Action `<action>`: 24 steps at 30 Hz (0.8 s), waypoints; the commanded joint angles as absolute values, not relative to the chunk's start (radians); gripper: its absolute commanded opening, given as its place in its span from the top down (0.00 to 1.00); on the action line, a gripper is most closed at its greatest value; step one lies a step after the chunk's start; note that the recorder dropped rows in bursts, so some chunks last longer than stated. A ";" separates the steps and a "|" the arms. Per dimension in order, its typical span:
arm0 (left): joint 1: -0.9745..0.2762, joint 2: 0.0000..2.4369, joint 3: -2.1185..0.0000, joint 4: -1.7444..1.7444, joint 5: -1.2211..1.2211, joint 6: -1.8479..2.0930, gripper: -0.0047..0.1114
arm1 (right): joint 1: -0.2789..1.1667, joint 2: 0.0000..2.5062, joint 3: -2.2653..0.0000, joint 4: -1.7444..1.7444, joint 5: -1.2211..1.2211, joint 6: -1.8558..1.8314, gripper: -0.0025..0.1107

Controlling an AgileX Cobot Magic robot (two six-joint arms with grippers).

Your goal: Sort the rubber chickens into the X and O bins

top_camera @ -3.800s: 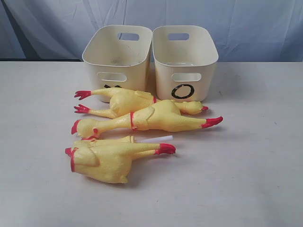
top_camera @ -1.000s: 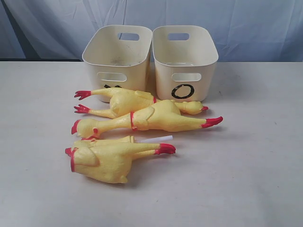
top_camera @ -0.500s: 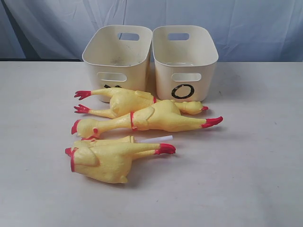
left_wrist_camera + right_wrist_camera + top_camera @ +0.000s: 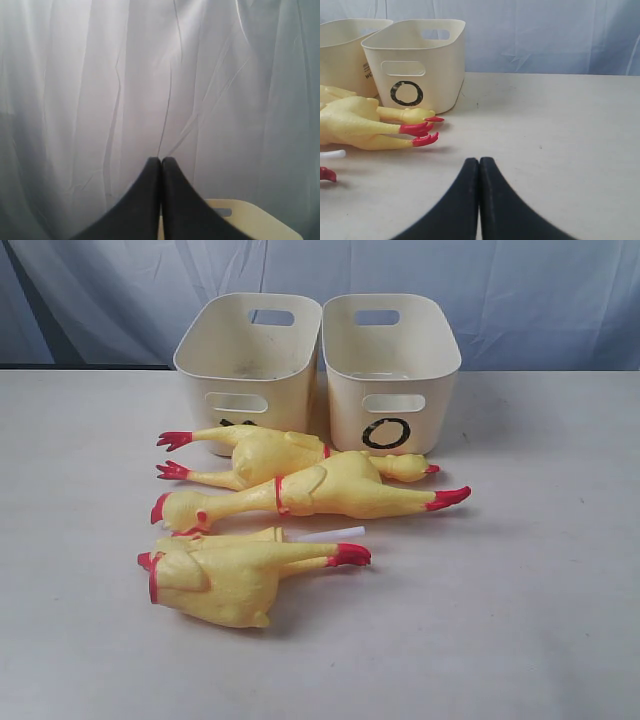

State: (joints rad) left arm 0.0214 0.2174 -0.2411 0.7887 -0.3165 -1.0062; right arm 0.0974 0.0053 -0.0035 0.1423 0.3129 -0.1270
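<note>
Two cream tubs, the X bin [image 4: 285, 415] at left and the O bin [image 4: 345, 415] at right, stand side by side at upper centre, showing only bare inner walls. The rubber chickens [image 4: 330, 485] lie on the tabletop [image 4: 520, 570] just below them. The left gripper [image 4: 161, 162] and right gripper [image 4: 479, 162] have their jaws pressed together.
</note>
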 commanded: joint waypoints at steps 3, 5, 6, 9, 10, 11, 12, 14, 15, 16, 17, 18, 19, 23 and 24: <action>0.019 0.435 -0.386 1.231 -0.373 -1.258 0.96 | 0.101 0.000 0.000 0.143 0.305 -0.131 0.99; 0.019 0.507 -0.425 1.400 -0.417 -1.375 0.96 | 0.101 0.000 0.000 0.143 0.305 -0.131 0.99; 0.019 0.543 -0.444 1.475 -0.429 -1.443 0.96 | 0.101 0.000 0.000 0.143 0.305 -0.131 0.99; 0.019 0.631 -0.491 1.659 -0.445 -1.635 0.96 | 0.101 0.000 0.000 0.143 0.305 -0.131 0.99; 0.019 0.658 -0.508 1.717 -0.447 -1.697 0.96 | 0.101 0.000 0.000 0.145 0.305 -0.131 0.99; 0.019 0.682 -0.523 1.744 -0.447 -1.754 0.96 | 0.101 0.000 0.000 0.150 0.305 -0.131 0.99; 0.019 0.705 -0.533 1.744 -0.449 -1.786 0.96 | 0.101 0.000 0.000 0.155 0.305 -0.131 0.99; 0.019 0.738 -0.552 1.744 -0.461 -1.806 0.96 | 0.101 0.000 0.000 0.162 0.305 -0.131 0.99; 0.019 0.755 -0.563 1.744 -0.475 -1.806 0.96 | 0.101 0.000 0.000 0.162 0.305 -0.131 0.99; 0.019 0.770 -0.573 1.744 -0.487 -1.818 0.96 | 0.101 0.000 0.000 0.162 0.305 -0.131 0.99; 0.019 0.783 -0.581 1.744 -0.498 -1.848 0.96 | 0.101 0.000 0.000 0.162 0.305 -0.131 0.99; 0.019 0.793 -0.587 1.744 -0.503 -1.867 0.96 | 0.101 0.000 0.000 0.162 0.305 -0.131 0.99; 0.019 0.802 -0.592 1.744 -0.511 -1.878 0.96 | 0.101 0.000 0.000 0.162 0.305 -0.131 0.99; 0.019 0.819 -0.595 1.744 -0.509 -1.876 0.96 | 0.101 0.000 0.000 0.162 0.305 -0.131 0.99; 0.019 0.819 -0.595 1.744 -0.505 -1.873 0.96 | 0.101 0.000 0.000 0.162 0.305 -0.131 0.99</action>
State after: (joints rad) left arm 0.0214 0.8105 -0.5869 1.7399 -0.5049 -1.8648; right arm 0.0974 0.0053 -0.0035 0.1625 0.3129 -0.1270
